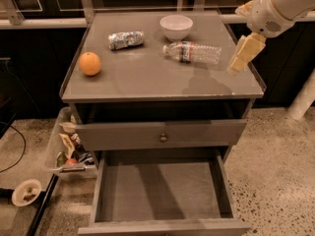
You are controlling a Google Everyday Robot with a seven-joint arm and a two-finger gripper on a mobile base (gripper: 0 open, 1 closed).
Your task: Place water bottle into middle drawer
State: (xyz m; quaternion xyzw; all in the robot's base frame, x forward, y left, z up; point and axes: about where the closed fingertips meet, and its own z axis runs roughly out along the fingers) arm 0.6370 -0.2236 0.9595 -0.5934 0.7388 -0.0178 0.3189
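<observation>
At right edge of tabletop [147, 80]: gripper [244, 53] hangs over the surface, angled down and to the left, just beside the base end of the water bottle [193, 52]. Not touching it. Open or closed: open. Nothing is in it.

Water bottle lies on its side near the back right of the top, cap end pointing left toward the white bowl [176, 26], which sits just behind the cap. Label band faces up.

Further left: drink can [126, 39], well apart from the bottle; orange [90, 63] near the left edge.

Below: drawer front with knob [162, 137] is shut. Under it the middle drawer [160, 191] is pulled out, floor bare.

Step, as judged: approach to grasp. Bottle not yet picked up; drawer already open, so no opening needed.

Next move calls for:
- coming in over the bottle's body, across its long axis, not end-on
- a grip round the ribbed middle, since a round bottle may roll
- clearing the bowl on the lift
- carrying forward and down into the open drawer
</observation>
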